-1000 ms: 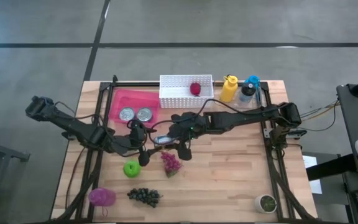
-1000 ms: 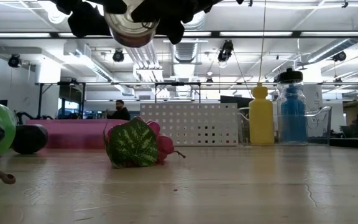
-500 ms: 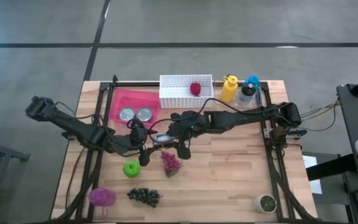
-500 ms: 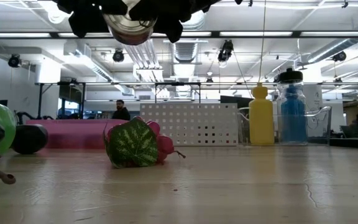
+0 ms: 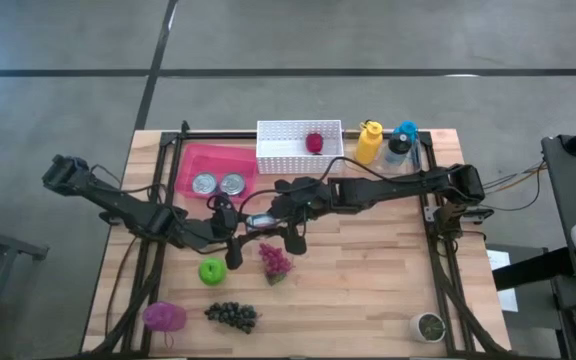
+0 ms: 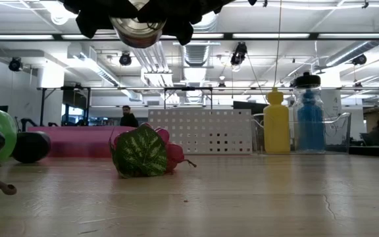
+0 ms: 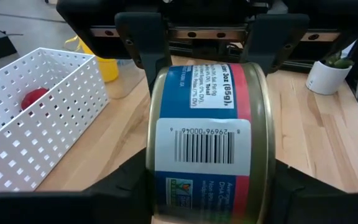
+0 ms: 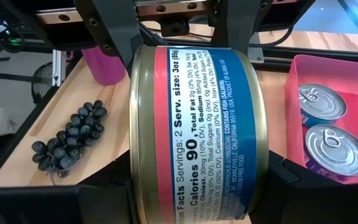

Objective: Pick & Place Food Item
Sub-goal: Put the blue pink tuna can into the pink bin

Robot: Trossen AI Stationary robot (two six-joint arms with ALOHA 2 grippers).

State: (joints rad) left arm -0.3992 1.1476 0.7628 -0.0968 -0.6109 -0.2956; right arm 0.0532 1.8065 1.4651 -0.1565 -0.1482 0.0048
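Above mid-desk [image 5: 368, 280], the can [image 5: 259, 223] hangs between two pincers, clear of the wood! The right pincer [image 5: 273, 219] pinches it from three o'clock; the left pincer [image 5: 236, 228] clasps it from nine. Below sit the green apple [image 5: 211, 270] and leafy pink fruit [image 5: 275, 261].

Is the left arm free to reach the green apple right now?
Probably not yet: the left gripper is closed around the can, which the right gripper also holds above the table. The green apple lies uncovered nearby.
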